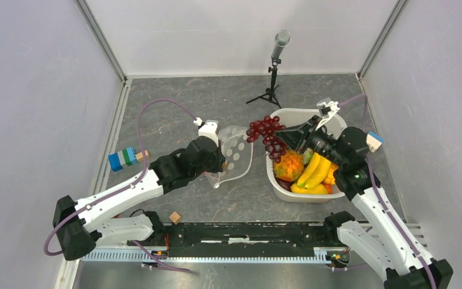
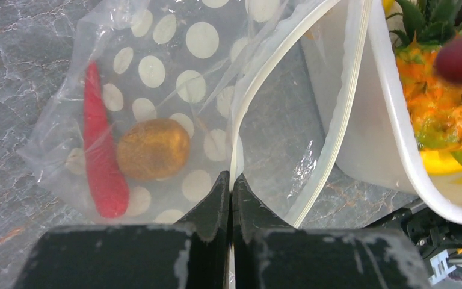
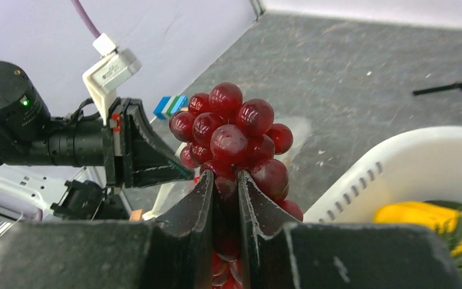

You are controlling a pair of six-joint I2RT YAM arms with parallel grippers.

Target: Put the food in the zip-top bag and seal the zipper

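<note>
Left arm: extended from its base at the near left, forward and to the right, wrist over the left side of the bag point(image 1: 239, 152). The left gripper point(image 2: 230, 191) is closed flat, its jaws pinching the zipper point(image 2: 248, 108) where the white strip runs down between them. The bag lies on the table point(image 1: 174, 120) just left of the basket point(image 1: 304, 198), mouth toward the basket and standing open. Right arm: extended from its base at the near right, forward and to the left, wrist above the basket. The right gripper point(image 3: 224, 201) is clamped narrowly on the lower part of the grapes point(image 3: 231, 135), held raised over the basket's left rim, between basket and bag. Count: one bag, with two items inside, one long red piece point(image 2: 100, 162) and one round brown piece point(image 2: 153, 149); one grape bunch; one basket, with one pineapple point(image 1: 289, 165) and one banana bunch point(image 1: 316, 171) visible, other pieces partly hidden. Also on the table: one microphone stand point(image 1: 274, 69), two block stacks point(image 1: 126, 158), one small cube point(image 1: 174, 217).
</note>
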